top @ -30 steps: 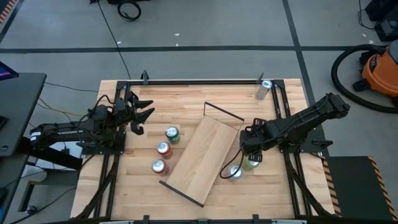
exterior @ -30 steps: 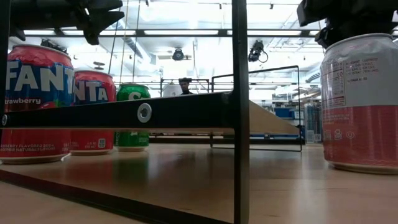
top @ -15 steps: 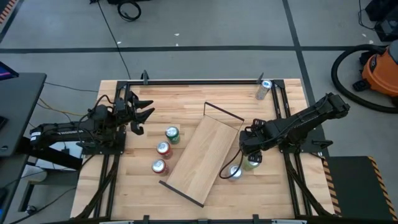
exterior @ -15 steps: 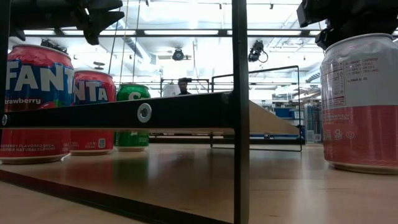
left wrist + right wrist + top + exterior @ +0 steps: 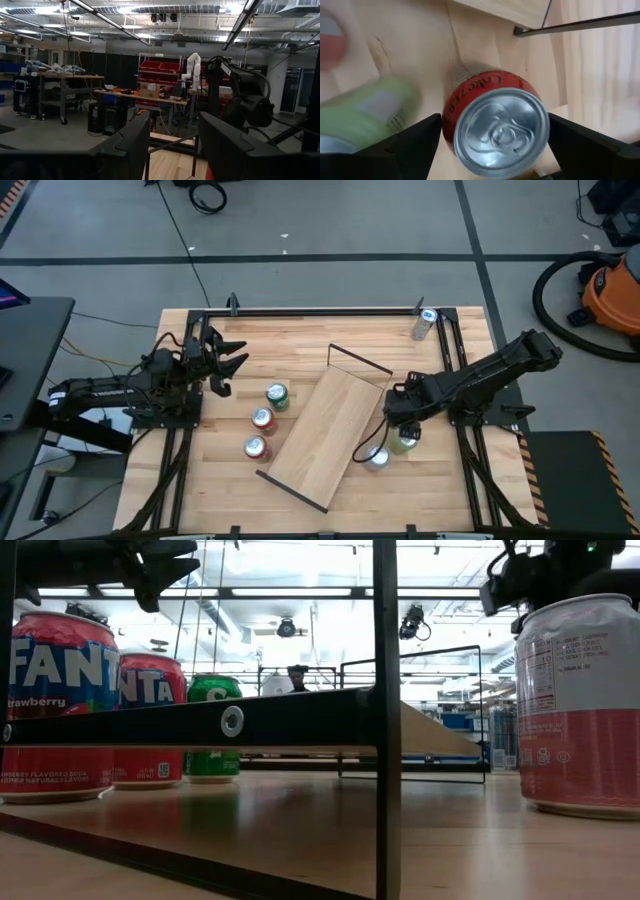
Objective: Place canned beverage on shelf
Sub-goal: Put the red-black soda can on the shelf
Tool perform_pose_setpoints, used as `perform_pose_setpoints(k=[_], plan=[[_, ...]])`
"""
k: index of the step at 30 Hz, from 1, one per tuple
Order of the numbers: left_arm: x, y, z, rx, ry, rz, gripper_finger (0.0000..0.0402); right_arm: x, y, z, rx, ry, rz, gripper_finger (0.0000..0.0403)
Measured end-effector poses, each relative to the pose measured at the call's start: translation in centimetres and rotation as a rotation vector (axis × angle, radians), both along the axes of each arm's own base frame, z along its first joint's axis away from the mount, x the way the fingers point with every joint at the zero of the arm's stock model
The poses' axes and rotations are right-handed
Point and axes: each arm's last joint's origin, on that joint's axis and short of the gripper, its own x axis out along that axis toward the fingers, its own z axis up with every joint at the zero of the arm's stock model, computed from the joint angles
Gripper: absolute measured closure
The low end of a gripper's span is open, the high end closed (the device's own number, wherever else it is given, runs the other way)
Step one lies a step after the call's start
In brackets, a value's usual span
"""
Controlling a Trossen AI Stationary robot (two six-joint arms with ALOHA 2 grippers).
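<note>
The right end effector (image 5: 495,135) has a red Coke Zero can (image 5: 492,122) between its open fingers (image 5: 417,145), beside a green can (image 5: 405,442) just off the shelf (image 5: 325,425) lying diagonally mid-bench (image 5: 300,325). Three cans stand left of the shelf. The left end effector (image 5: 228,365) hangs released at the bench's far left.
</note>
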Motion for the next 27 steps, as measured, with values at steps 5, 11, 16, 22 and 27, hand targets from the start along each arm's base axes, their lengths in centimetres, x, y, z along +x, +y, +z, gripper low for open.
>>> perform_pose_setpoints(k=[5,11,16,22,27], plan=[[0.0,0.0,0.1,0.002,-0.008,0.000,0.0225,0.0,-0.5,-0.9,0.039,0.005,0.001,0.0053],[0.0,0.0,0.1,0.002,-0.009,0.000,0.0225,0.2,-1.1,-1.1,0.049,-0.001,-0.018,0.0056],[0.0,0.0,0.1,0.002,-0.008,0.000,0.0225,0.4,-1.5,-1.2,0.080,-0.006,-0.057,0.0057],[0.0,0.0,0.1,0.002,-0.008,0.000,0.0225,0.5,-1.8,-1.2,0.107,-0.002,-0.082,0.0057],[0.0,0.0,0.1,0.002,-0.008,0.000,0.0225,0.6,-2.0,-1.3,0.133,0.001,-0.095,0.0074]])
